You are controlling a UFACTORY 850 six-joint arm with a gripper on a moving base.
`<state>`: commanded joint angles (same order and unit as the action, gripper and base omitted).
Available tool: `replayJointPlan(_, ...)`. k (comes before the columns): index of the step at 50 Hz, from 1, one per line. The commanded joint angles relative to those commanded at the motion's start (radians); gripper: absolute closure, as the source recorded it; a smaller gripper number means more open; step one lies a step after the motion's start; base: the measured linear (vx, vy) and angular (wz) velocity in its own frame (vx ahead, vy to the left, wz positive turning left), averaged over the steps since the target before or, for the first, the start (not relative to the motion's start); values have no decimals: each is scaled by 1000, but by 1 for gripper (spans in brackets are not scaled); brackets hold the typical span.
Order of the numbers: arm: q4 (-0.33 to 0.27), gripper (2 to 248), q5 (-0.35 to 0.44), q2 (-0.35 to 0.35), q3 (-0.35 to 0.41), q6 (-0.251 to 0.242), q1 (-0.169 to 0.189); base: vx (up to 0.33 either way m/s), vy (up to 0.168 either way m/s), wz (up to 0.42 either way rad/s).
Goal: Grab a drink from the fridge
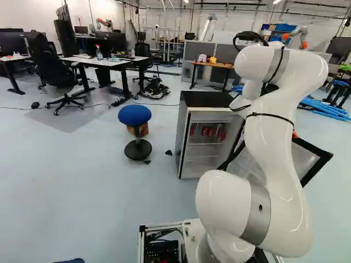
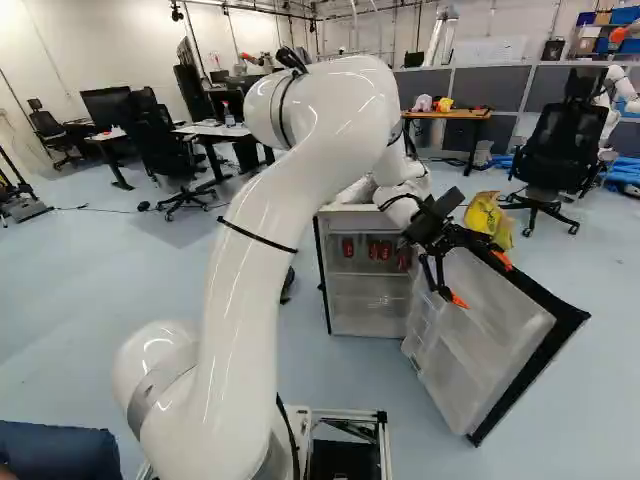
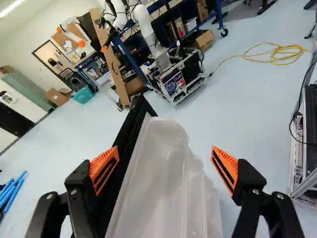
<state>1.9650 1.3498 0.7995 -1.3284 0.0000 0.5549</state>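
Just right of centre in the right base view, red cans (image 2: 373, 250) sit inside the fridge (image 2: 350, 222). Right of them, my gripper (image 3: 165, 148) is spread wide, empty, over the open door (image 2: 490, 360), facing away; I'd turn back towards them.

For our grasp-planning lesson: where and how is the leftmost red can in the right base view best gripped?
Likely round the red can at mid-height, coming level through the fridge's open front to pinch its two sides. It looks upright, with gaps beside it, while the fridge's top and walls close off other approaches.
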Motion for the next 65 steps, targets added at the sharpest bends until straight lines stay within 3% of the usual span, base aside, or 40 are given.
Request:
replayJointPlan(27, -54, 3, -27, -7, 15, 0, 2, 0, 0, 0)
replayJointPlan(48, -78, 3, -27, -72, 146, 0, -8, 0, 0, 0)
replayJointPlan(65, -192, 3, -32, -133, 269, 0, -29, 0, 0, 0)
